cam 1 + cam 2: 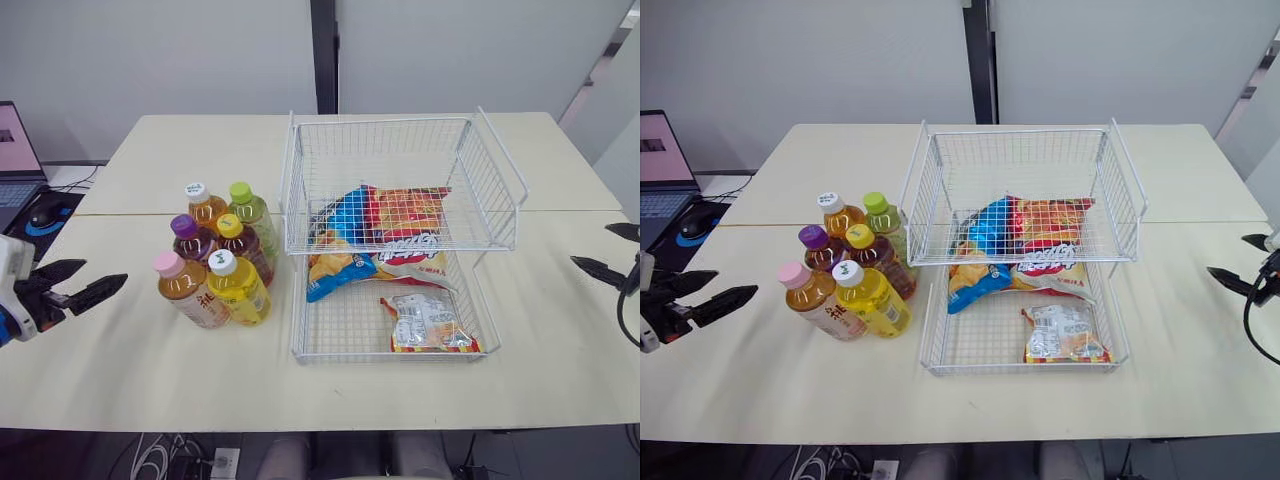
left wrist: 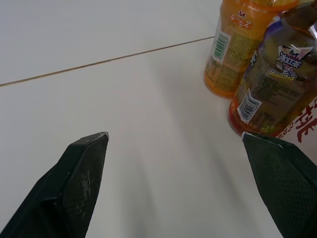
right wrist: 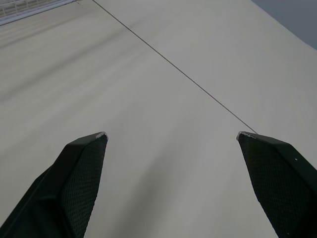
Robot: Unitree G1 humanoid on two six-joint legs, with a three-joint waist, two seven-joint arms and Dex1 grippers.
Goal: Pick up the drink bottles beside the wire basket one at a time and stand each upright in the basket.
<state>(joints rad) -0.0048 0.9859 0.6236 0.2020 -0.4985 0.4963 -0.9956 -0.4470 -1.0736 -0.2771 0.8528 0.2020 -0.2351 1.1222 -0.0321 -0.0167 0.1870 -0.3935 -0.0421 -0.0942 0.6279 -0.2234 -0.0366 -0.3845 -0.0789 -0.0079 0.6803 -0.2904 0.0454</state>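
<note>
Several drink bottles stand upright in a cluster left of the wire basket [image 1: 296,300]: a pink-capped one [image 1: 190,290], a yellow one with a white cap [image 1: 238,287], a purple-capped one [image 1: 190,238], a yellow-capped dark one [image 1: 243,243], a white-capped orange one [image 1: 205,207] and a green-capped one [image 1: 248,206]. My left gripper [image 1: 104,277] hovers open at the table's left edge, well left of the bottles. In the left wrist view the orange bottle [image 2: 240,44] and a dark bottle [image 2: 275,84] lie ahead. My right gripper [image 1: 608,250] stands open at the far right, empty.
The basket's lower tier holds snack bags [image 1: 428,322]; its upper shelf [image 1: 400,150] is empty. A laptop [image 1: 15,150] and a mouse [image 1: 40,215] sit at the far left. A seam [image 3: 173,64] runs across the table.
</note>
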